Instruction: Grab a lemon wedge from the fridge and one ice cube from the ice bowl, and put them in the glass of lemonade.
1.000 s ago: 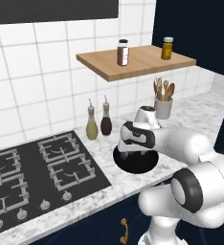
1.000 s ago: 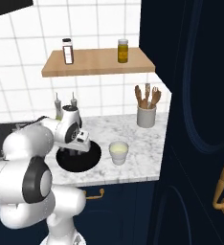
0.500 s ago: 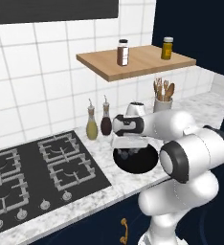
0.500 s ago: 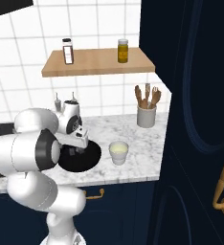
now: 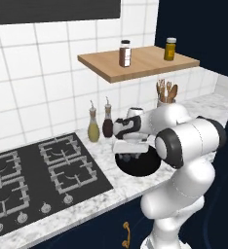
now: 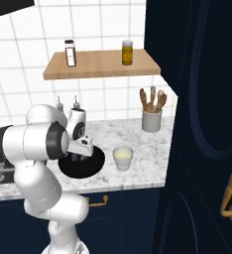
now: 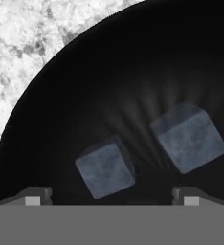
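two ice cubes (image 7: 105, 168) ahead of open gripper (image 7: 112, 194) tips.

Even, soft rendered light — the ice bowl's (image 7: 133, 72) interior reads nearly black, perhaps with faint streaked reflections.

**Non-task items, placed relative to the wooden shelf**

Wooden shelf (image 5: 138, 63) is fixed to the white tiled wall (image 5: 38, 92). On it stand a dark-lidded spice jar (image 5: 125, 53) toward the stove end and an amber jar (image 5: 170, 48) toward the cabinet end, well apart.

Below the shelf, on the marble counter (image 6: 138, 149):
- Two bottles against the tiles, just beside each other: one yellowish (image 5: 93, 126), one dark (image 5: 107, 123).
- Grey holder of wooden utensils (image 6: 151, 113) under the shelf's cabinet end, near the wall.

Black gas stove (image 5: 33, 175) lies beyond the shelf's bottle end, knobs along its front edge.

Navy cabinet with brass handle (image 6: 230, 191) stands beyond the other end.
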{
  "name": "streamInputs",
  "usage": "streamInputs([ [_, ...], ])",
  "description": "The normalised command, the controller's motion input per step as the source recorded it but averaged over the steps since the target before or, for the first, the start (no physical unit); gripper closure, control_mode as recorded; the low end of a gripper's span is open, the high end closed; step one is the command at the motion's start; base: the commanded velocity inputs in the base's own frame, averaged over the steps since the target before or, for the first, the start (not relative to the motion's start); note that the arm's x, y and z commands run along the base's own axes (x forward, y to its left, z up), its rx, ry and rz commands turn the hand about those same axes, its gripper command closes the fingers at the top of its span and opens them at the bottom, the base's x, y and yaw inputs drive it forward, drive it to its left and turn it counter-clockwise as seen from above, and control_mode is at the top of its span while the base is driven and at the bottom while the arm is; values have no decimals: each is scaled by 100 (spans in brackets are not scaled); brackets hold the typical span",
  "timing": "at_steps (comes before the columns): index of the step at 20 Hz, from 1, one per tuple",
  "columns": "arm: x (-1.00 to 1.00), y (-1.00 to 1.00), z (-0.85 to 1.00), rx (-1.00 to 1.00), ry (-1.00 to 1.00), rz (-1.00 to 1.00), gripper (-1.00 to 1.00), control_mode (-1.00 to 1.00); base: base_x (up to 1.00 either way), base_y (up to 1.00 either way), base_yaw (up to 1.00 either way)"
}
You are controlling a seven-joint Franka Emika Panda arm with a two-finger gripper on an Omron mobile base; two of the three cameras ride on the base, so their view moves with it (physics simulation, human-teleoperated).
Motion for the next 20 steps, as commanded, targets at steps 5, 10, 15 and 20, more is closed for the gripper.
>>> streamInputs([
  [5,1,-6,-10,0,0,0,-100,-100,0,0,0],
  [10,0,-20,-5,0,0,-1,-100,-100,0,0,0],
  [15,0,-21,-2,0,0,-2,-100,-100,0,0,0],
  [20,0,-7,0,0,0,0,-100,-100,0,0,0],
])
